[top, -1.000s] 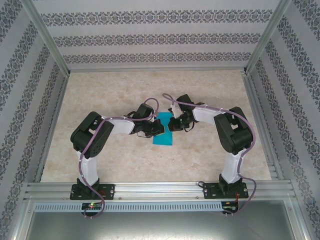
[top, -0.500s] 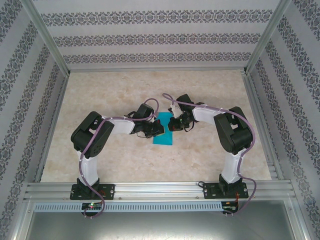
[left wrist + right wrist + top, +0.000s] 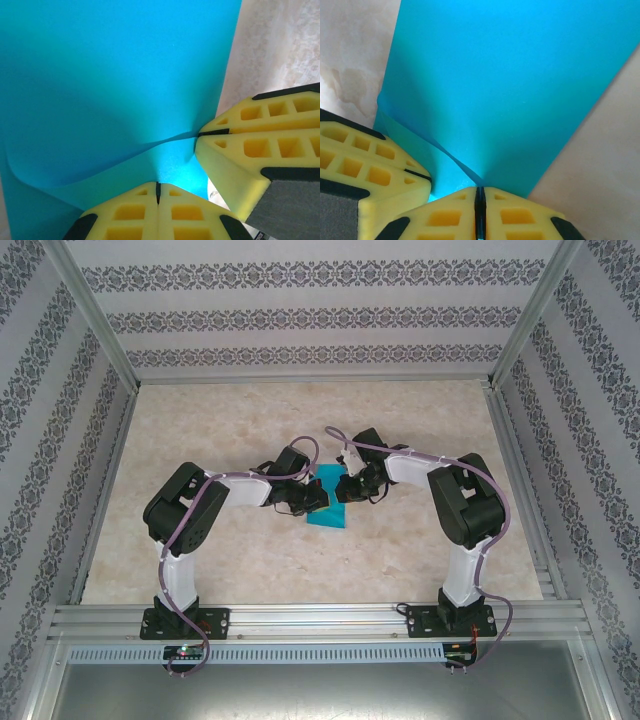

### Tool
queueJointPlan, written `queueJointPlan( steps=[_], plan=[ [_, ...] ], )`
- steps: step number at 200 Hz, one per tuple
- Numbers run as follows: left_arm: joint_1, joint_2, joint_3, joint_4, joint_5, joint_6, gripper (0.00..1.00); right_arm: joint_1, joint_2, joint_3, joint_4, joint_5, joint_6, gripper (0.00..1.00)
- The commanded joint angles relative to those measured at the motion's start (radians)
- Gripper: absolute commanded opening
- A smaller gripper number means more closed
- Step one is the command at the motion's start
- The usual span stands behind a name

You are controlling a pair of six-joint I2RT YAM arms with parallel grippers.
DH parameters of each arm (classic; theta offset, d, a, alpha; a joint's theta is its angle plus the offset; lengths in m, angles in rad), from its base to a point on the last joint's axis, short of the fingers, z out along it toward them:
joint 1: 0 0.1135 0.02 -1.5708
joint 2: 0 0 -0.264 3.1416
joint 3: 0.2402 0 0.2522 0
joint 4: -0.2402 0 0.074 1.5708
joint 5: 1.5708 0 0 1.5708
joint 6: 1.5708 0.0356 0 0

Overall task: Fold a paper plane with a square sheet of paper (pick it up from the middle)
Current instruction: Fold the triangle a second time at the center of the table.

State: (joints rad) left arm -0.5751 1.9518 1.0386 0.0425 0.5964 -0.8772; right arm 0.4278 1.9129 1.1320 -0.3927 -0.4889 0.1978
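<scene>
Teal square sheet of paper (image 3: 115, 75) — left tool (image 3: 158, 186) and right tool (image 3: 480, 190) both clamped on it.

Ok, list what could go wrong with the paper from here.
1. The left gripper and right gripper both pinch the paper by their very tips, so it might slip out.
2. The paper bows between the two pinches; pulling apart could tear it, and pushing together could set a stray crease.
</scene>
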Motion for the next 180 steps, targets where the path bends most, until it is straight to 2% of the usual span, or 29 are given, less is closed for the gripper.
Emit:
queueJointPlan(
  steps=[1, 23, 39, 70, 108, 135, 180],
  plan=[
    [-0.014, 0.026, -0.022, -0.129, -0.073, 0.009, 0.00, -0.004, -0.066, -0.002, -0.007, 0.038, 0.042, 0.18],
    [-0.014, 0.024, -0.036, -0.132, -0.089, 0.003, 0.00, -0.014, -0.148, -0.022, -0.002, 0.058, 0.088, 0.30],
    [-0.015, 0.021, -0.049, -0.124, -0.097, -0.003, 0.00, -0.018, -0.199, -0.052, 0.009, 0.065, 0.117, 0.32],
    [-0.014, 0.020, -0.079, -0.094, -0.102, -0.008, 0.00, 0.000, -0.257, -0.125, 0.028, 0.009, 0.171, 0.24],
    [-0.014, 0.020, -0.111, -0.053, -0.103, -0.006, 0.00, 0.072, -0.311, -0.215, 0.072, -0.003, 0.258, 0.11],
    [-0.015, 0.027, -0.126, -0.028, -0.101, 0.005, 0.00, 0.132, -0.291, -0.230, 0.098, 0.010, 0.303, 0.07],
    [-0.014, 0.042, -0.142, 0.001, -0.095, 0.017, 0.00, 0.156, -0.227, -0.222, 0.129, 0.045, 0.334, 0.03]
  ],
)
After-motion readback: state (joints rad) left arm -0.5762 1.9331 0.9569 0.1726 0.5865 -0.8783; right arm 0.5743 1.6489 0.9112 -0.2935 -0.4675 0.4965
